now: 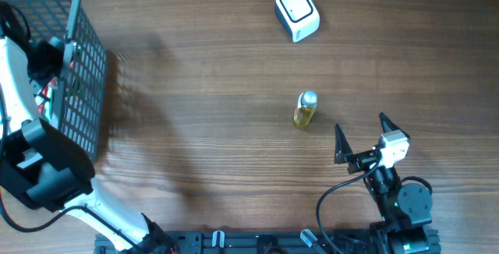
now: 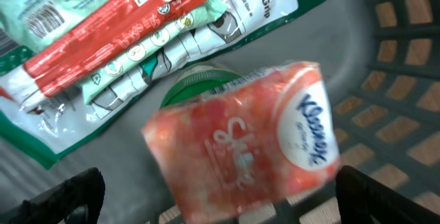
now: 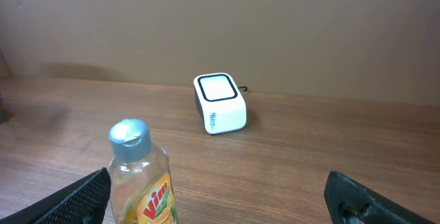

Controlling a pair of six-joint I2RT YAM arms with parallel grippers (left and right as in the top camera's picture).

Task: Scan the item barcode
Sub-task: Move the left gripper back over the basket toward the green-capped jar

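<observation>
One pink-orange Kleenex tissue pack (image 2: 240, 141)

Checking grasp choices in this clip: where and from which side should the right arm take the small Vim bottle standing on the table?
Grip the Vim bottle around its clear body, below the silver cap, coming in level from the near side, where the open right gripper faces it. It stands upright and narrow, so the fingers should fit on either side.
</observation>
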